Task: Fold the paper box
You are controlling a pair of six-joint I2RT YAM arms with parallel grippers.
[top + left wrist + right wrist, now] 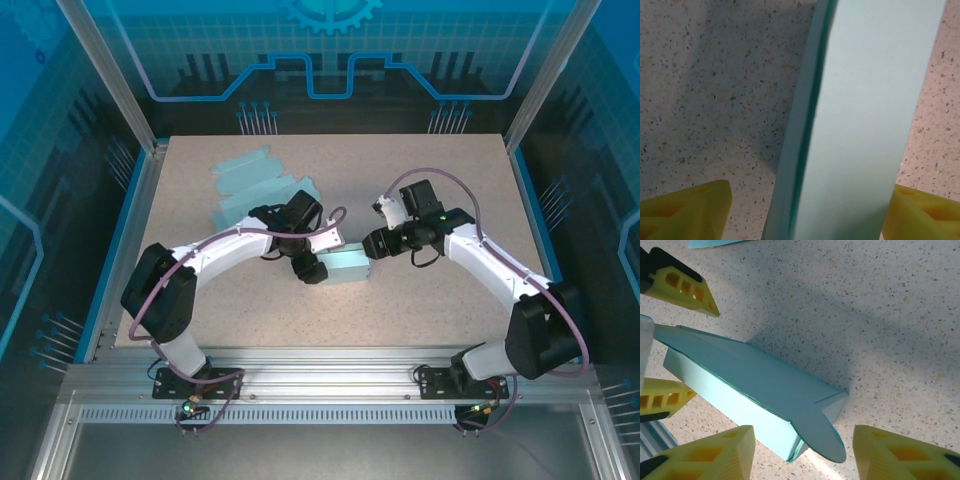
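Both wide: left fingers straddle the box; right fingers should tuck the rounded flap in squarely.

Pale teal paper box lying lengthwise, ctr of table (rounded end flap untucked).

Bright, even light; the paper box casts a soft shadow (nearest edges blur).
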